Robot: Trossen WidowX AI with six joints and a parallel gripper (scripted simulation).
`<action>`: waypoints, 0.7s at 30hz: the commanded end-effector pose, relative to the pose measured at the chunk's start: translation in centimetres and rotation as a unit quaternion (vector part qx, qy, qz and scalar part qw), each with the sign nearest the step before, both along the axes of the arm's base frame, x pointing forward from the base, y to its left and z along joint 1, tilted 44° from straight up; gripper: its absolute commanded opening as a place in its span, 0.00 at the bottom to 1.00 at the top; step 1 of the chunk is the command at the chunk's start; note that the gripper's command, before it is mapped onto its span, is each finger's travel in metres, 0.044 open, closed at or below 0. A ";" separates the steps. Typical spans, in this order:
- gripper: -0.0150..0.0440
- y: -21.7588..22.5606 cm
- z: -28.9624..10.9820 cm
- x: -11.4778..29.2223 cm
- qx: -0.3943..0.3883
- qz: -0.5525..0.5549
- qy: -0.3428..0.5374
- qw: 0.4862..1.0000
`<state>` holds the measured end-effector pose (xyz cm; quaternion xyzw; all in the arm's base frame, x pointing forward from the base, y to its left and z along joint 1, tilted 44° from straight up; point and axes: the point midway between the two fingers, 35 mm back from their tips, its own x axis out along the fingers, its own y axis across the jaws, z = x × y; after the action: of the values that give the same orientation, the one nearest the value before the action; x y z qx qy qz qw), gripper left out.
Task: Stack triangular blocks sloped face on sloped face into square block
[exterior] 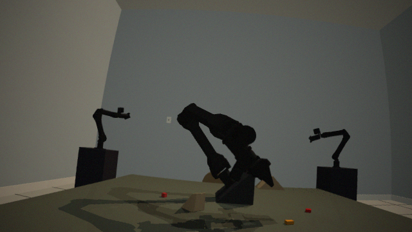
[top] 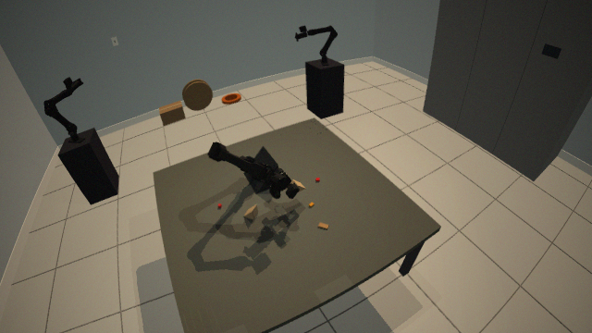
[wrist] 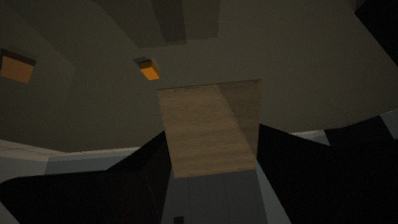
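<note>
My gripper [top: 292, 188] [exterior: 268, 181] [wrist: 209, 129] is shut on a tan triangular block [top: 300, 185] [exterior: 277, 186] [wrist: 210, 130] and holds it above the table [top: 370, 213], tilted, right of the arm's base. In the wrist view the block's wood-grain face fills the space between the two dark fingers. The other tan triangular block [top: 250, 212] [exterior: 194, 202] rests on the table to the left of the gripper, apart from it, with its sloped face up.
Two small red cubes [top: 317, 179] [top: 219, 205] and two orange pieces [top: 311, 203] [top: 323, 226] [wrist: 150, 70] lie on the table around the blocks. The arm's black base [top: 265, 159] stands behind. Two other arms on black pedestals stand on the floor.
</note>
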<state>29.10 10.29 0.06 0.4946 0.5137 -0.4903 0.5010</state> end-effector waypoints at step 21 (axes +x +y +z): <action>0.25 0.4 -1.0 -0.5 -0.096 0.322 0.063 0.940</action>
<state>28.36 10.41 -1.00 0.2618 0.6143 -0.4026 0.6261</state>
